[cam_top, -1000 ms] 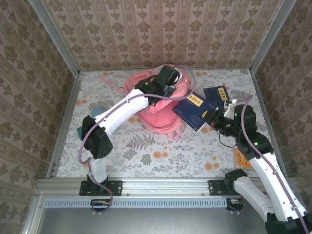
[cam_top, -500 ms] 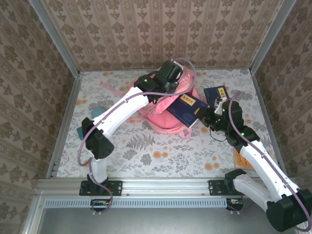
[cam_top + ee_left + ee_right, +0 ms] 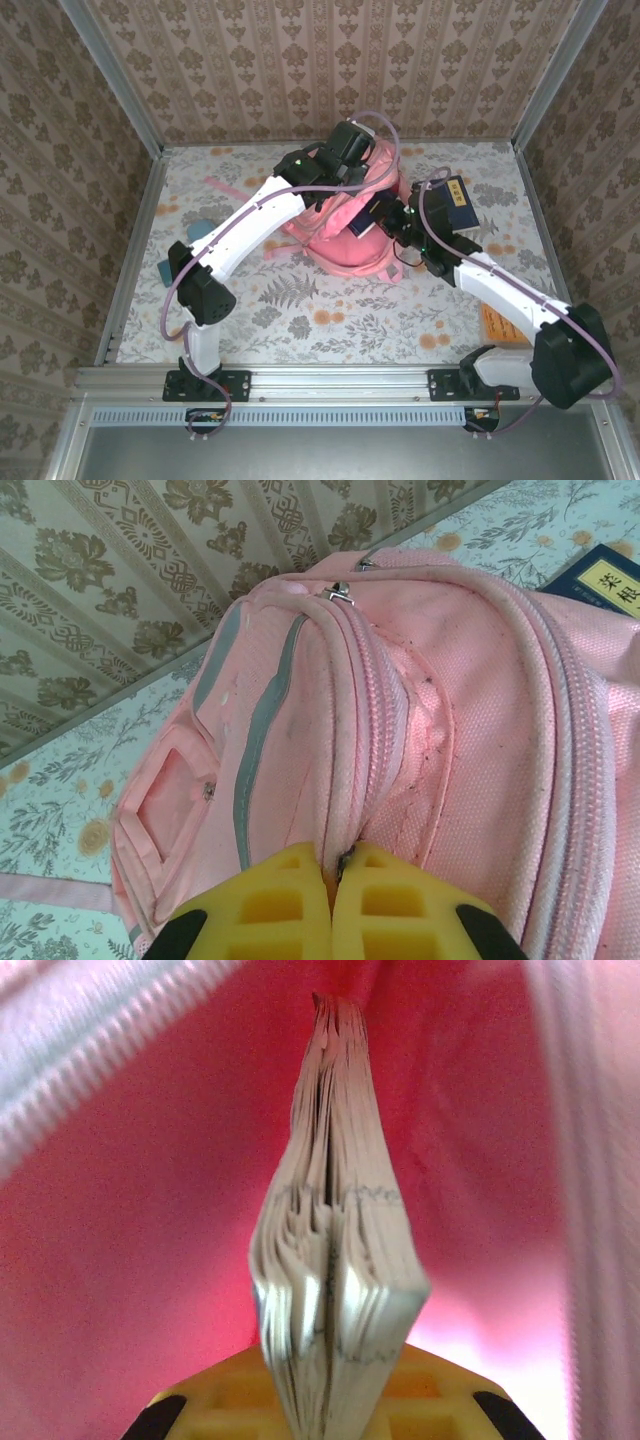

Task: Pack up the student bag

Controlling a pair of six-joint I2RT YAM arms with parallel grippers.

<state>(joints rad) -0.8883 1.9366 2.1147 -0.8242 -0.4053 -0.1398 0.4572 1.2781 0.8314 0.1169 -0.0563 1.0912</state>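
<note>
The student bag (image 3: 480,680) is coarse woven pink cloth, matt, with a smoother pale grey stripe (image 3: 255,750) and a small shiny metal zip pull (image 3: 340,592). The left gripper (image 3: 335,865) has fingers of matt yellow plastic. The book (image 3: 335,1260) shows uneven paper page edges. The table (image 3: 330,310) has a matt floral covering. Its near rail (image 3: 330,380) is dull grey metal.
</note>
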